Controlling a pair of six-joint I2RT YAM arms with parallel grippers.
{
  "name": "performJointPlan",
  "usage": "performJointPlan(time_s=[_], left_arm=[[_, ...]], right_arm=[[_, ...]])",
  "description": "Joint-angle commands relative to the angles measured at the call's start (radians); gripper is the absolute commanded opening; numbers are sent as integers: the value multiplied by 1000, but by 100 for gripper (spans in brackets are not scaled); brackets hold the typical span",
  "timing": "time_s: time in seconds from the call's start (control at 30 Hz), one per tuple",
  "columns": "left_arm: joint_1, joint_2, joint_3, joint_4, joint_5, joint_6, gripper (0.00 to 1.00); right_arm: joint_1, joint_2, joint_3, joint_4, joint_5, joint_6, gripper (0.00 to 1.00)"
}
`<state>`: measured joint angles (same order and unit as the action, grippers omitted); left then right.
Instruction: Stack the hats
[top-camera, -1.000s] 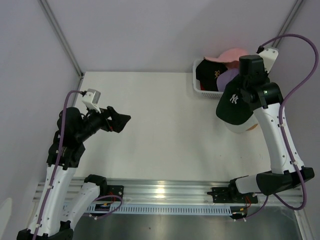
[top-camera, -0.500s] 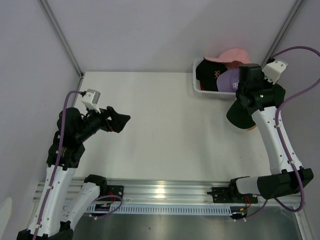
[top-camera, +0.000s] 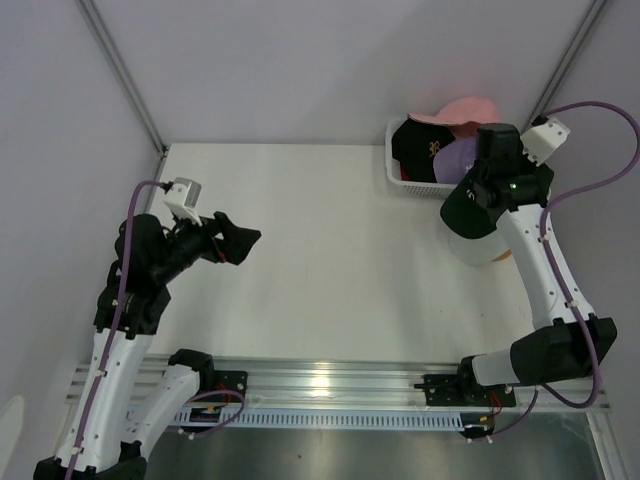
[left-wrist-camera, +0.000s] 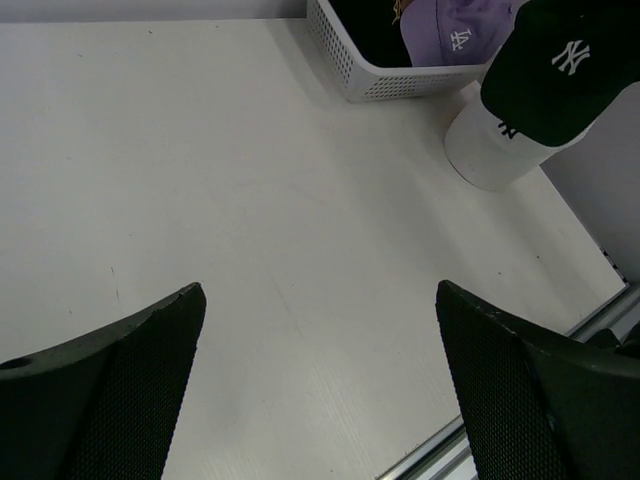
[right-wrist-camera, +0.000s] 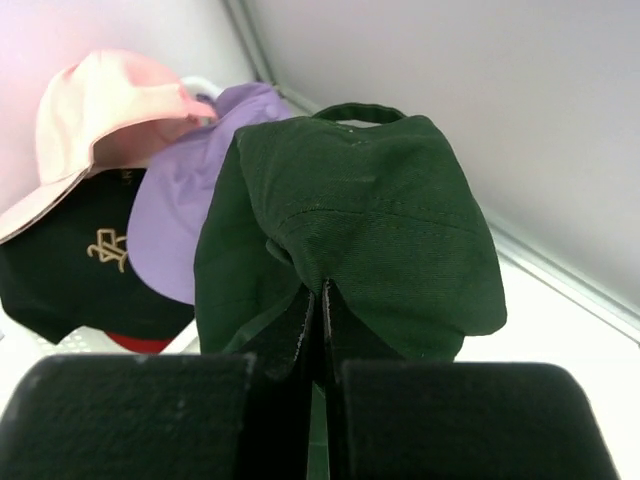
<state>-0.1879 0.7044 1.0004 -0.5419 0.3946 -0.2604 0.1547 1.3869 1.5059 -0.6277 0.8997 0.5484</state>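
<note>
Right gripper: pinched tight on a fold of the dark green cap, with the fabric bunched between the closed fingers.
Dark green cap: held up at the right far part of the table, just near of the basket. Its white front logo faces left and it is tilted.
Below the cap: a white rounded form with a small dark mark on its side. The green cap overlaps its top, but contact cannot be told.
Left gripper: jaws spread wide and holding nothing, above bare table on the left side, well apart from the caps.
Basket: white mesh, at the right far corner.
Pink cap: highest in the basket, at its far side.
Lavender cap: in the basket's right part, just beside the green cap.
Black cap: in the basket's left part, with a gold emblem on its front.
Red cap: only a sliver shows under the black one.
</note>
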Motion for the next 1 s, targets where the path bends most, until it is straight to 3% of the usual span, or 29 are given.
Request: performJointPlan(time_s=[0.0, 0.23, 0.47, 0.53, 0.6, 0.63, 0.67, 0.73, 0.8, 0.83, 0.97], left_arm=[[-8, 4, -2, 8, -11, 18, 99], [-8, 15, -5, 8, -17, 15, 100], [-7, 29, -6, 13, -11, 15, 99], [-8, 30, -5, 13, -13, 15, 99], [-7, 30, -5, 13, -14, 13, 100], [-7, 32, -5, 14, -16, 12, 100], [-7, 36, -6, 14, -16, 12, 99], [-7, 40, -9, 17, -14, 9, 99], [-8, 53, -13, 19, -11, 3, 99], [-8, 61, -5, 16, -11, 0, 100], [-18, 113, 35, 23, 13, -100, 99]], right_arm=[[-4, 32, -18, 106, -12, 36, 0], [-12, 112, -16, -108, 68, 146, 0], [-40, 57, -78, -99, 58, 134, 1], [-55, 37, -91, -66, 3, 96, 19], [-60, 8, -98, -55, -27, 53, 31], [-63, -3, -95, -46, -44, 38, 44], [-66, -26, -90, -44, -70, 15, 46], [-66, -54, -90, -5, -125, -31, 62], [-72, -86, -73, 20, -174, -120, 81], [-76, -91, -59, 37, -241, -155, 96], [-134, -88, 26, 51, -366, -287, 100]])
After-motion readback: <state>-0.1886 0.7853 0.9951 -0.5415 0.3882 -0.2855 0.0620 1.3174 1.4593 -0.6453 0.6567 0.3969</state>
